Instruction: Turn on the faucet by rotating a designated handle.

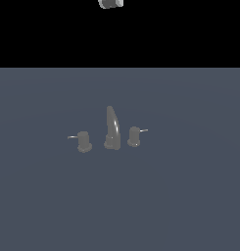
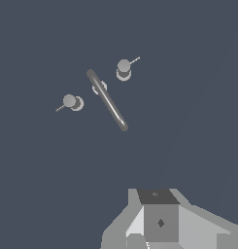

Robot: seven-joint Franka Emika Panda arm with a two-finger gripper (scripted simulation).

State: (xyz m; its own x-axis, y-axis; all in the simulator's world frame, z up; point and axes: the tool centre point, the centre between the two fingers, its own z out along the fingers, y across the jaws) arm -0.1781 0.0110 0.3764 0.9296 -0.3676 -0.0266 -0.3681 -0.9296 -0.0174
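The faucet [image 1: 111, 128] stands mid-floor: a tall curved spout between two short grey knobs. The designated handle [image 1: 134, 136] is the knob on the exterior view's right, its thin pale lever [image 1: 143, 130] pointing right. The twin knob [image 1: 83, 141] has a leftward lever. In the wrist view the spout [image 2: 107, 100] lies as a long bar, with the designated handle [image 2: 123, 68] on one side and the twin [image 2: 70, 101] on the other. My gripper [image 2: 158, 221] shows only as grey blocks at the picture's edge, high above and apart from the faucet. Its fingers are not distinguishable.
A small grey piece of the arm [image 1: 110, 4] shows at the exterior view's top edge, against black. The faucet stands on a flat blue-grey floor [image 1: 190, 196]. Nothing else is in view.
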